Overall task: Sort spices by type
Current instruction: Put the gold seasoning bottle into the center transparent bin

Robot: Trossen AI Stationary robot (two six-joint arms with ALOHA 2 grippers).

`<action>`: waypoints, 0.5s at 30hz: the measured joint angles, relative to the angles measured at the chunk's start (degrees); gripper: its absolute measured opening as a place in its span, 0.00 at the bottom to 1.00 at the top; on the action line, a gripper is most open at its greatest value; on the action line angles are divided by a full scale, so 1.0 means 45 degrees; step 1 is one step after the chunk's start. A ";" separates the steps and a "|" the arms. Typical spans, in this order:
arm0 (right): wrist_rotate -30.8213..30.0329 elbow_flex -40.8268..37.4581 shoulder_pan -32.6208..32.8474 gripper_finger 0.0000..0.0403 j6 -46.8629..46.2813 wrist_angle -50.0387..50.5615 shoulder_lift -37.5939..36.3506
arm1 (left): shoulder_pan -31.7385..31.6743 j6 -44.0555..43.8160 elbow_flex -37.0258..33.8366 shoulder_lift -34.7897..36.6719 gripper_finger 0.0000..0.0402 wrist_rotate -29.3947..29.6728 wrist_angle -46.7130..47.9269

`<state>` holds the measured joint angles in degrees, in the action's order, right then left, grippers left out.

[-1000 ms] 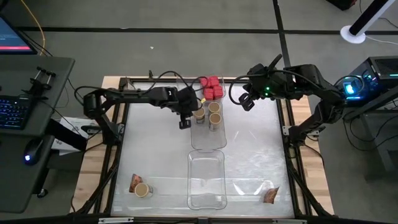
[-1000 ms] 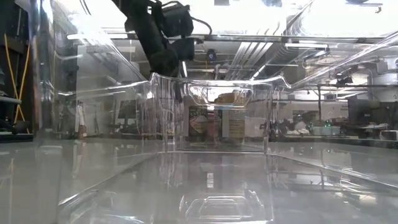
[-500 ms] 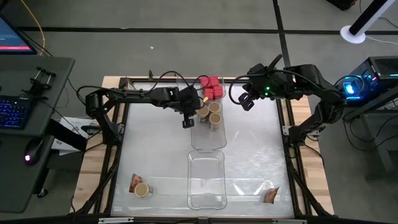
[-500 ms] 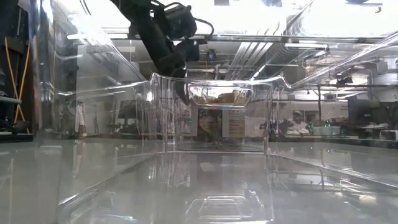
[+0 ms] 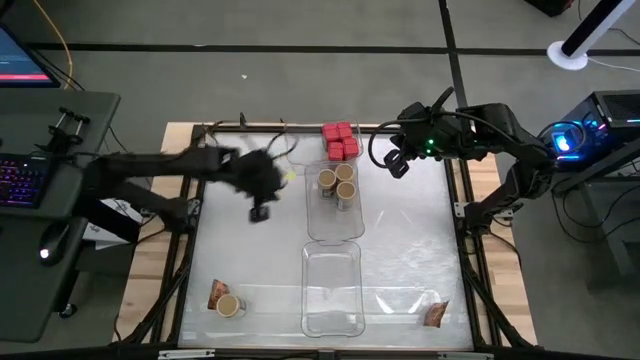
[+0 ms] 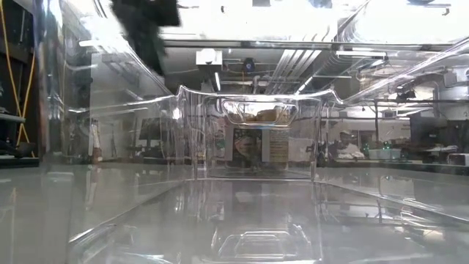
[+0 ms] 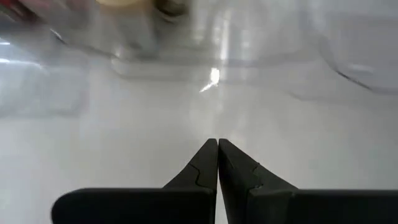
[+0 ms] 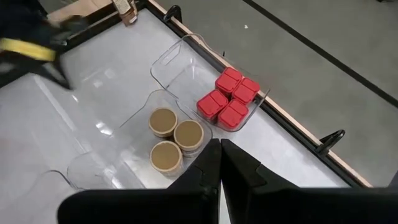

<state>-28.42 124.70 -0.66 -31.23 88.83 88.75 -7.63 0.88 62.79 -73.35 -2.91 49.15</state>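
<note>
While both grippers are sitting pressed together and holding nothing, left gripper (image 5: 262,211) is hanging over bare table (image 5: 400,250) left of the far tray (image 5: 335,228). Three jars (image 5: 337,185) and four red boxes (image 5: 340,141) are resting there. Right gripper (image 5: 397,167) is hovering beside them. One jar (image 5: 230,305) with a packet (image 5: 217,294), and another packet (image 5: 435,315), are lying at the near corners.

Bright overhead glare, motion-blurred left arm (image 5: 170,172)

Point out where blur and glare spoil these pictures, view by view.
High view: the dark left arm is smeared by motion blur; the four red boxy containers stay crisp. Low view: the clear plastic tray warps the room behind with reflections. Left wrist view: the tan-topped jar is blurred, with a glare spot on the table. Right wrist view: sharp.
</note>
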 joint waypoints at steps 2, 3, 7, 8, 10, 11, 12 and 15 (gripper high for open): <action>0.0001 0.0000 0.0003 0.00 0.0304 0.0003 0.0000 | 0.1135 -0.1281 -0.1323 0.1512 0.00 0.0036 -0.0130; 0.0010 0.0000 0.0003 0.00 0.0442 0.0000 0.0000 | 0.1812 -0.2166 -0.1907 0.2233 0.00 0.0061 -0.0070; 0.0162 0.0000 -0.0002 0.00 0.1068 -0.0018 0.0000 | 0.4879 -0.6203 -0.2894 0.4089 0.00 0.0124 0.0218; 0.0254 0.0000 -0.0002 0.00 0.1253 -0.0073 0.0000 | 0.5653 -0.7070 -0.2850 0.4243 0.00 0.0144 0.0182; 0.0594 0.0000 -0.0002 0.00 0.1419 -0.0244 0.0000 | 0.7112 -0.8221 -0.2526 0.4183 0.00 0.0144 0.0197; 0.0971 0.0000 -0.0006 0.00 0.1497 -0.0422 0.0000 | 0.7844 -0.8473 -0.2285 0.4004 0.00 0.0153 0.0239; 0.1434 0.0000 -0.0007 0.00 0.1553 -0.0698 0.0003 | 0.8527 -0.8567 -0.2001 0.3745 0.00 0.0156 0.0365; 0.3298 0.0005 0.0143 0.00 0.1246 -0.1659 0.0091 | 1.0251 -0.8719 -0.1276 0.2711 0.00 0.0135 0.1155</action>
<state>-13.58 124.73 -0.02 -25.63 81.36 89.16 38.49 -38.36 57.04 -61.16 -2.31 54.35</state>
